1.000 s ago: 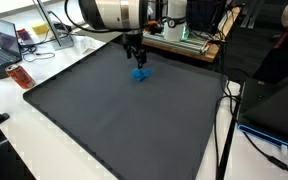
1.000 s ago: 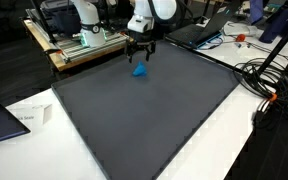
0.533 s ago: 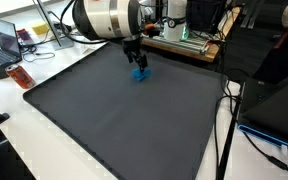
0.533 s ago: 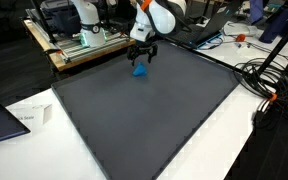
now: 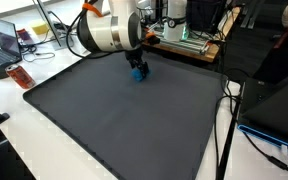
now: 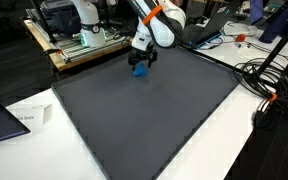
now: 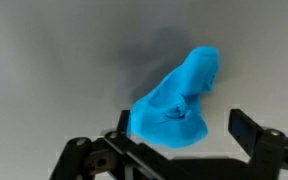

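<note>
While the arm reached down from 12 o'clock in an exterior view, the gripper [image 5: 136, 66] hung directly over a blue lump [image 5: 138, 73], its jaws spread wide and gripping nothing. The lump lay on a dark mat [image 5: 114, 125], close to the mat's edge at 12 o'clock. A red can [image 5: 20, 77] rested on the white table at 9 o'clock of the mat, and a laptop [image 5: 4, 42] stood beyond it toward 10 o'clock. In an exterior view from another place, the gripper [image 6: 141, 61] again stood low above the blue lump [image 6: 140, 70], which sat near the 12 o'clock end of the mat [image 6: 144, 125]. A slip of paper [image 6: 29, 118] lay off the mat at 8 o'clock, and a tangle of cables [image 6: 267, 80] ran along the table at 3 o'clock. In the wrist view, the gripper [image 7: 181, 128] came in from 6 o'clock with one of its fingers [image 7: 119, 126] at 7 o'clock and the other at 4 o'clock. The blue lump [image 7: 179, 95] sat between them, its narrow end pointing to 1 o'clock. The 4 o'clock finger stood clear of it; whether the 7 o'clock one touched it could not be told.
</note>
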You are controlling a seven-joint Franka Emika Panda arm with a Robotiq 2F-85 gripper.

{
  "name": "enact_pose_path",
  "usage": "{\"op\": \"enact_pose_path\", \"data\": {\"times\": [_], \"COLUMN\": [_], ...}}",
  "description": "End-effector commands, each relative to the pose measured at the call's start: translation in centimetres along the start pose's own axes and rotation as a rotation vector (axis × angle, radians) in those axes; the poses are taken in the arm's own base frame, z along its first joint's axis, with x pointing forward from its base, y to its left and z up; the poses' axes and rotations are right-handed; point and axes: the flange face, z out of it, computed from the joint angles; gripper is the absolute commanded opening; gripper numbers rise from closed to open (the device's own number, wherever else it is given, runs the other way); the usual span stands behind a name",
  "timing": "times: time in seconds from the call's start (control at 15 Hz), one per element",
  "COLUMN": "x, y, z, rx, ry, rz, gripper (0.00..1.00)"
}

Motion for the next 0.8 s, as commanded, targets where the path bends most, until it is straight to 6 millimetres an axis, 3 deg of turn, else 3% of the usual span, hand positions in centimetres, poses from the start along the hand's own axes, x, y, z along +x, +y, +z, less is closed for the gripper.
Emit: {"op": "enact_pose_path", "data": {"times": [0.0, 0.27, 0.73], "x": [1.3, 1.4, 0.5], "y": [0.3, 0.1, -0.2], "z": [0.8, 1.0, -0.5], "rx": [-0.028, -0.052, -0.073], "ry": [0.016, 0.021, -0.016], "rz": [0.003, 0.005, 0.007], "gripper": [0.74, 0.45, 0.05]}}
